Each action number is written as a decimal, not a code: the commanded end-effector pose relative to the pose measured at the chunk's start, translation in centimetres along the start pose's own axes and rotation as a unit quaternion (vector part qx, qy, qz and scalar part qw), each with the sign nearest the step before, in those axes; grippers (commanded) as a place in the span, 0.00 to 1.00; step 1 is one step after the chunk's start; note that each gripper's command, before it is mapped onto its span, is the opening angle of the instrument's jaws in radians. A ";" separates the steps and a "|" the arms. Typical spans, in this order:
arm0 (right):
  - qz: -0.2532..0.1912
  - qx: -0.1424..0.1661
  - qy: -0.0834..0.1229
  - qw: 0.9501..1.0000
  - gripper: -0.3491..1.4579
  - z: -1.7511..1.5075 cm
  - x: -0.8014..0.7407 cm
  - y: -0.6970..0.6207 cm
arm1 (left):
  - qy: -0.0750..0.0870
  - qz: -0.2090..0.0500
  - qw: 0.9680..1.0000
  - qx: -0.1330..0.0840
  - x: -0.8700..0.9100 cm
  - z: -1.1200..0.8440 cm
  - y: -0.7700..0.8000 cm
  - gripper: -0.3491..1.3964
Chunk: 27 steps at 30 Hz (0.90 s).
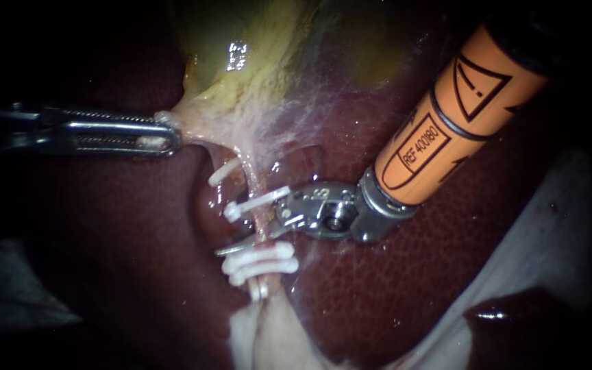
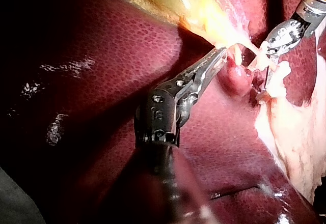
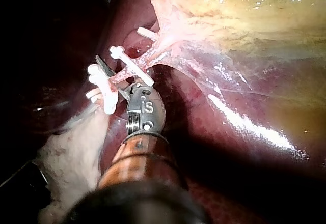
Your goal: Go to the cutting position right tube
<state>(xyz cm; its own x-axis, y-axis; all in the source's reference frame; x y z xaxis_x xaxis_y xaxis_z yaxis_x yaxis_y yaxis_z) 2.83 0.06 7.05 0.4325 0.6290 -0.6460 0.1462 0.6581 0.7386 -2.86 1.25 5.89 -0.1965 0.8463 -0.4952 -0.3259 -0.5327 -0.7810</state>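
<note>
Closest to the lens: orange-sleeved shaft (image 1: 447, 116) of right instrument, slanting down from upper right, metal wrist bent toward the clips. Right end effector (image 1: 255, 236) parted a little, holding nothing, blades straddling the right tube (image 1: 262, 225) in the gap between upper clip (image 1: 255, 203) and lower pair of clips (image 1: 262, 262). One blade tip poking out past the tube's far side. Cannot tell whether both blades touch the tube. Left end effector (image 1: 162, 137) closed flat on pale tissue at the neck of the gallbladder (image 1: 255, 55), well apart from the right one, shaft lying level from the left. Tissue stretched in a fan between that grip and the clipped tubes. Dark red liver (image 1: 392, 288) underneath.
</note>
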 end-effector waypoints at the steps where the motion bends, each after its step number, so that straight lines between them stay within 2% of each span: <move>1: 0.000 0.000 0.000 1.000 0.73 0.00 -0.01 0.01 | 0.000 0.000 1.000 0.000 0.00 0.00 0.00 0.00; 3: 0.003 0.001 0.001 1.000 0.74 0.01 -0.02 0.03 | 0.000 0.000 1.000 0.000 0.00 0.00 0.00 0.00; 7: 0.013 -0.012 0.001 1.000 0.76 -0.04 -0.11 0.18 | 0.000 0.000 1.000 0.000 0.00 0.00 0.00 0.00; 13: 0.014 -0.035 -0.014 0.999 0.77 -0.27 -0.25 0.37 | 0.000 0.000 1.000 -0.001 0.00 0.00 -0.02 0.00; 20: 0.015 -0.045 -0.025 0.999 0.78 -0.59 -0.34 0.38 | -0.001 0.000 1.000 -0.001 -0.01 -0.02 -0.05 0.00; 27: 0.018 -0.044 -0.026 0.999 0.78 -0.86 -0.31 0.33 | -0.001 0.000 1.000 -0.002 -0.01 -0.03 -0.05 0.00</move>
<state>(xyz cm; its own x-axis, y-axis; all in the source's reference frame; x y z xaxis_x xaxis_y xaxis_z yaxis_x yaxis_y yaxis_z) 1.95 0.45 7.32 0.4840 0.6316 -0.6057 0.0522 0.6701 0.7405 -2.81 1.27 5.93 -0.1982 0.8459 -0.4952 -0.3235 -0.5333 -0.7816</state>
